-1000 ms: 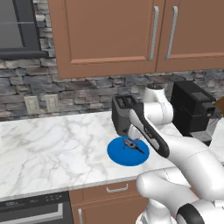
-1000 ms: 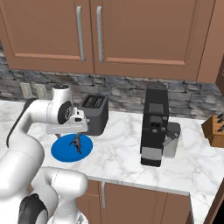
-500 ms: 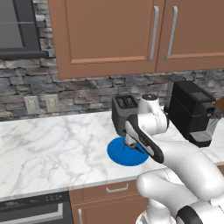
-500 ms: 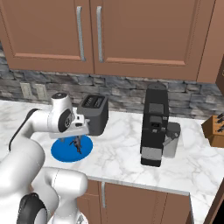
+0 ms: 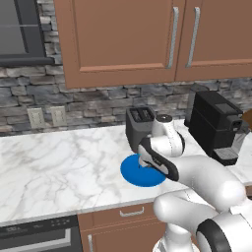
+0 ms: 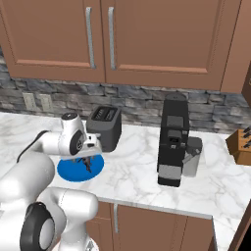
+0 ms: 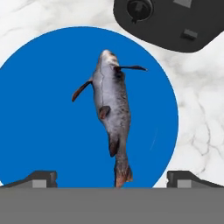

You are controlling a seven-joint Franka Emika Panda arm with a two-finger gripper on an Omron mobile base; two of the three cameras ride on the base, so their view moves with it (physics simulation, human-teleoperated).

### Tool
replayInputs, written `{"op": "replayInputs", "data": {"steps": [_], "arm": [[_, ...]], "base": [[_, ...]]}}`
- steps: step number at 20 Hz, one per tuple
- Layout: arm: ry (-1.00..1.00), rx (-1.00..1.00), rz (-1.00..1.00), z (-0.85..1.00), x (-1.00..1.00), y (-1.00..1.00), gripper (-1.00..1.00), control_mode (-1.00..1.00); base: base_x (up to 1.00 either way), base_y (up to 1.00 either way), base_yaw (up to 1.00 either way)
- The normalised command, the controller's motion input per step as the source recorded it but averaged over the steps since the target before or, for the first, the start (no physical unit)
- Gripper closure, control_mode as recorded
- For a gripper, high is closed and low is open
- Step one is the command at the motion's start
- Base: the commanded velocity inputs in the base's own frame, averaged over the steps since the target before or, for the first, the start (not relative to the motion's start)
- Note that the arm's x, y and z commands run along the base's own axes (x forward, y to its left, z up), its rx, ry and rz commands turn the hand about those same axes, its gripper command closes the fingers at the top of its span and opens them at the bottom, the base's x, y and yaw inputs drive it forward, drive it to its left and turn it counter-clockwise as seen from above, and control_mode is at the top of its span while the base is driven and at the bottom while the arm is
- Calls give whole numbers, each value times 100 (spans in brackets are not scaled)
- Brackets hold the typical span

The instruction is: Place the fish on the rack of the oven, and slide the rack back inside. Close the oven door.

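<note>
White marble countertop (image 5: 59, 162) on which a round blue plate (image 7: 39, 127) is set, just in front of a black two-slot toaster (image 6: 104, 127). A black coffee machine (image 6: 173, 147) is placed well to the right; a wooden knife block (image 6: 240, 146) is seen beyond. Brown wall cabinets (image 5: 128, 39) are mounted above a stone backsplash (image 5: 88, 101) fitted with outlets (image 5: 47, 117).

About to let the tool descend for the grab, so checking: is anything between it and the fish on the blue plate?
Nothing visible. In the hand view the fish lies bare on the blue plate, between the open tool's fingertips. The toaster sits beyond the plate's rim.
</note>
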Motion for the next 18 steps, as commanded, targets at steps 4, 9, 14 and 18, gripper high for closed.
{"op": "replayInputs", "data": {"steps": [4,9,14,18], "arm": [[-2,0,0,-28,14,7,-100,-100],[-2,-1,0,-28,6,7,-100,-100],[-2,0,0,-24,5,4,-100,-100],[-1,0,0,-20,9,5,-100,-100]], "base": [[0,0,0],[0,0,0],[0,0,0],[0,0,0]]}}
